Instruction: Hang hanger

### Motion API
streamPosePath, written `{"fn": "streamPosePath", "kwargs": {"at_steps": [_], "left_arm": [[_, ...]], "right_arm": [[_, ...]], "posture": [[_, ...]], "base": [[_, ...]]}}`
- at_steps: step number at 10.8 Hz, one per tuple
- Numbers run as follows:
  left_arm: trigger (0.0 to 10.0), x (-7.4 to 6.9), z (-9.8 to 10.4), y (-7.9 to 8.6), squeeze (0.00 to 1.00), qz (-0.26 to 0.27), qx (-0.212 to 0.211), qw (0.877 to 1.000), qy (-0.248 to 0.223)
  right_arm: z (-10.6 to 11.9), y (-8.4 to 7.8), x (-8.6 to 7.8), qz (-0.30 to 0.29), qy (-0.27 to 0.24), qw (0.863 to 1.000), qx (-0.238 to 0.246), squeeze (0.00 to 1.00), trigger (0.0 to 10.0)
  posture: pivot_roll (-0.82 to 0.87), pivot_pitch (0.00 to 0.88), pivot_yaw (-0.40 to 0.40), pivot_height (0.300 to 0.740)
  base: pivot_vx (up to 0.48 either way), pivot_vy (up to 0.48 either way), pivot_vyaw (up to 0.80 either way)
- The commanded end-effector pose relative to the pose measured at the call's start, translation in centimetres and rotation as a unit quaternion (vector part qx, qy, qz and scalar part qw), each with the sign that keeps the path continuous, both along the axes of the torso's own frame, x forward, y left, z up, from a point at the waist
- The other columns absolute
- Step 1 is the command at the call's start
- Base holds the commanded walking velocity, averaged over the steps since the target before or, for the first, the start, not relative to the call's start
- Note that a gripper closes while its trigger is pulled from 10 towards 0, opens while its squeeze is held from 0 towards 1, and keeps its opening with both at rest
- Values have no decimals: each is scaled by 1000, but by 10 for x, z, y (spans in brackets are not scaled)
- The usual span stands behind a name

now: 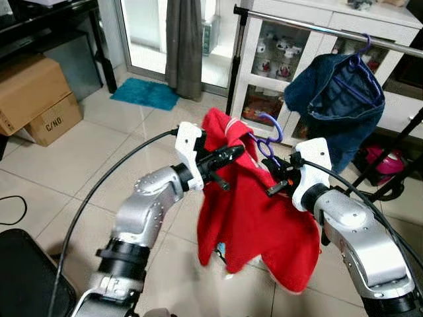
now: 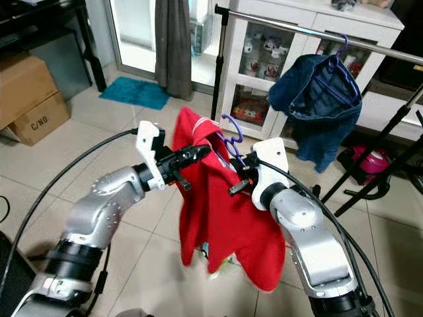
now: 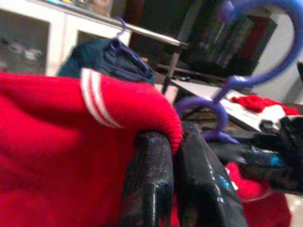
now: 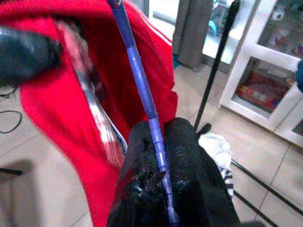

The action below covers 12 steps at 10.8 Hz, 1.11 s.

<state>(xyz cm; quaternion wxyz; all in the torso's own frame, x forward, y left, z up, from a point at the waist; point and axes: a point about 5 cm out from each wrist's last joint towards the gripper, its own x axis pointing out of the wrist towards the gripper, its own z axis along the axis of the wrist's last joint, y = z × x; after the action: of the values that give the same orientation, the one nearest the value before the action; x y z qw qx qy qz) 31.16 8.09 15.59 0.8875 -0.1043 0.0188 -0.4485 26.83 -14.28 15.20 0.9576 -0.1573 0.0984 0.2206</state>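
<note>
left eye: left tool [image 1: 228,156] and right tool [image 1: 276,179] hold up red garment [image 1: 254,221] on purple hanger [image 1: 267,140] before clothes rail [image 1: 330,31] | left wrist: fingers [image 3: 147,184] pinched on garment collar | right wrist: fingers [image 4: 189,161] clamped on hanger bar

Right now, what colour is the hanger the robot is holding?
Purple; the hanger shows best in the right wrist view.
</note>
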Motion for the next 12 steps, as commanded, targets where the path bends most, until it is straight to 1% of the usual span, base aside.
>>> {"fn": "streamPosePath", "kwargs": {"at_steps": [1,2,3,4,5,6,7,8,9,10,11,12], "left_arm": [[0,4,20,18,0,42,-14,998,-37],[0,18,41,57,0,132,10,988,-81],[0,23,48,71,0,165,25,982,-92],[0,37,63,102,0,243,84,960,-112],[0,44,71,117,0,283,110,945,-118],[0,48,78,125,0,298,131,936,-132],[0,50,91,116,0,267,141,940,-159],[0,49,85,103,0,243,152,946,-154],[0,51,69,95,0,240,158,948,-134],[0,49,55,80,0,217,153,957,-115],[0,47,49,71,0,210,150,960,-108],[0,47,48,68,0,219,135,961,-106]], "right_arm": [[0,-18,1,-27,0,999,-17,0,0],[-1,-20,-5,23,5,999,-21,0,0],[0,-19,-9,52,6,998,-17,0,0],[2,-14,-18,121,9,993,-6,0,0],[2,-13,-24,150,19,989,3,0,0],[-1,-14,-28,168,35,985,2,0,0],[-14,-26,-28,138,77,987,-44,0,0],[-8,-29,-18,80,64,995,-8,0,0],[1,-29,-10,50,45,997,24,0,0],[7,-27,-5,25,41,997,64,0,0],[10,-27,-2,7,45,995,85,0,0],[6,-27,-4,17,55,996,67,0,0]], "posture": [[-16,0,-82,740],[-5,0,-83,740],[-1,0,-85,740],[3,0,-87,740],[4,0,-87,740],[3,0,-86,740],[0,0,-82,740],[0,0,-80,740],[0,0,-80,740],[-7,0,-76,740],[-9,0,-76,740],[-9,0,-76,740]], "base": [[0,0,0],[0,0,0],[0,0,0],[0,0,0],[0,0,0],[0,0,0],[0,0,0],[0,0,0],[0,0,0],[0,0,0],[0,0,0],[0,0,0]]}}
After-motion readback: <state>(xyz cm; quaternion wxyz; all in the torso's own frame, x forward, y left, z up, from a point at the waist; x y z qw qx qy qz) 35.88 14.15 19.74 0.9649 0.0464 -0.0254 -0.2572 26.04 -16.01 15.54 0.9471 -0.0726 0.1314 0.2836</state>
